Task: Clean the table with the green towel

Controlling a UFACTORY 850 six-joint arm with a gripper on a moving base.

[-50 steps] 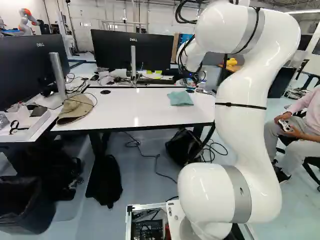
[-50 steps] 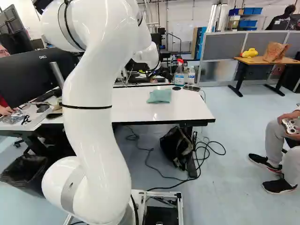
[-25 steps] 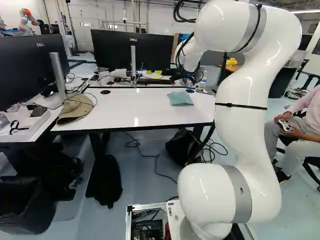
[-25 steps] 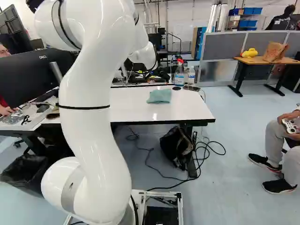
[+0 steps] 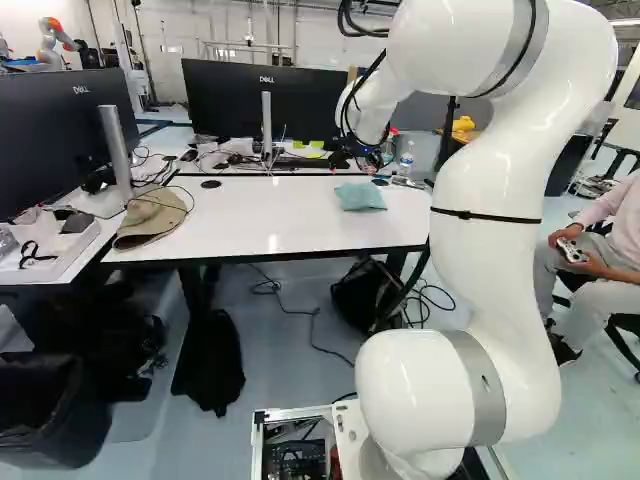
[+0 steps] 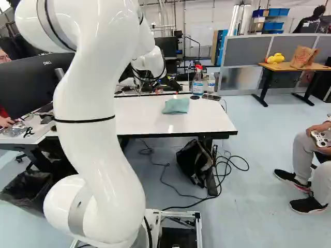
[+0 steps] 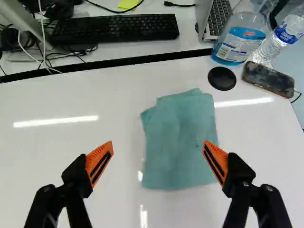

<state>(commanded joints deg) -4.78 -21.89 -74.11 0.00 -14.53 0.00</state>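
At the wrist's end beyond the table's far part, the gripper (image 5: 370, 156) shows small and dark in the left base view. The wrist view shows the gripper (image 7: 158, 145) wide open, its orange-padded fingers apart with nothing gripped. The green towel (image 7: 180, 142) lies folded and flat on the white table (image 7: 61, 156), ahead of and partly between the fingers. In the base views the towel (image 6: 177, 106) rests on the right part of the tabletop.
A spray bottle (image 6: 197, 81), a water bottle (image 7: 289, 34) and a phone (image 7: 268, 79) stand or lie by the table's far right corner. A cap (image 5: 152, 217) lies at the table's left. Monitors (image 5: 262, 100) and a keyboard (image 7: 114, 27) are behind. Another robot (image 5: 55, 42) stands far off.
The arm has shifted against its lowest joint: its wrist has moved left in both base views, and its upper part has swung left in the right base view. The towel and base have stayed put.
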